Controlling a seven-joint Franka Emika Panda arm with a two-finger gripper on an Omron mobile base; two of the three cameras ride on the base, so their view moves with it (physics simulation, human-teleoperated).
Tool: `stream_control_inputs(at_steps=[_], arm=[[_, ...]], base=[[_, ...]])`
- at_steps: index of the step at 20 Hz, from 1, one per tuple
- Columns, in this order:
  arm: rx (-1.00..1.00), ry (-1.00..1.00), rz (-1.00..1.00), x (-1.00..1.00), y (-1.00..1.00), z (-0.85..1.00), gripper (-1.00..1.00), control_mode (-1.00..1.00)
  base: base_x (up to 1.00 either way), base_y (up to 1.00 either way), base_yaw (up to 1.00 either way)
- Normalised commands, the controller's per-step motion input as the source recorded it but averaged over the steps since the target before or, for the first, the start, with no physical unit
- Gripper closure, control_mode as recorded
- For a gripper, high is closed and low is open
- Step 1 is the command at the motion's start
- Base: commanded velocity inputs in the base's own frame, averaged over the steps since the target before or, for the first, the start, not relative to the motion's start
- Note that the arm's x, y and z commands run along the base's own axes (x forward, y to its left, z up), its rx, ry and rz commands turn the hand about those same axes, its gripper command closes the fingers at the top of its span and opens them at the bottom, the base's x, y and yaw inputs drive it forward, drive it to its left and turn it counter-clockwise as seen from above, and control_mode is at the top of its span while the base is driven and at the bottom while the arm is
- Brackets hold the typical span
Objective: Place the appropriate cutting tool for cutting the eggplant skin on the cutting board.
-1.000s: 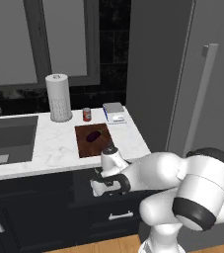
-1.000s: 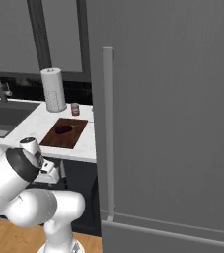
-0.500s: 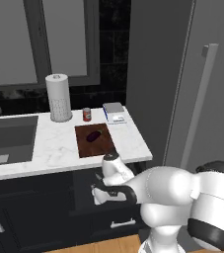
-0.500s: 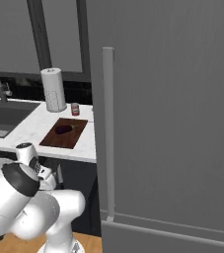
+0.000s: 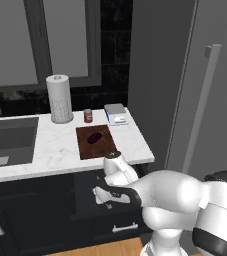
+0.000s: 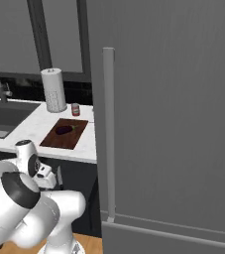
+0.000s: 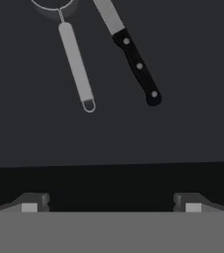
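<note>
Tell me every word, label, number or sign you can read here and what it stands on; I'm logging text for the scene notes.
No text can be read.
The small red can has a pale band, too small and blurred to read.
The white-and-blue box shows no legible print.
The black-handled knife has rivets but no marking; the silvery tool beside it is plain.

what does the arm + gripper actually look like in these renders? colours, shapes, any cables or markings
Arm: glossy white, fat rounded links, with dark grey to black bands at the joints; one black band shows on the big link in the right base view. Gripper: a white hand with a dark strip along it, seen in the left base view; its fingers show as two small grey tips in the hand view. No cables or markings visible.
</note>
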Motion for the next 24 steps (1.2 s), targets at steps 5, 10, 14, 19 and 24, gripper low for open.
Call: stream_control_inputs(at_steps=[5,10,14,19,24], arm=[[0.00,0.00,0.00,0.49,-0.28,0.01,-1.00,-1.00],[0.00,0.06,0.00,0.46,-0.01,-0.02,-1.00,-1.00],[0.00,0.08,-0.03,0.09,0.07,-0.01,-1.00,-1.00],[0.00,0.03,-0.03,0.00,0.00,-0.06,-1.00,-1.00],[0.00,0.01,-0.06,-0.01,0.00,-0.10,-1.00,-1.00]], base=[[0.00,0.00,0.00],[0.00,0.00,0.00],[0.00,0.00,0.00],[0.00,0.00,0.00],[0.00,0.00,0.00]])
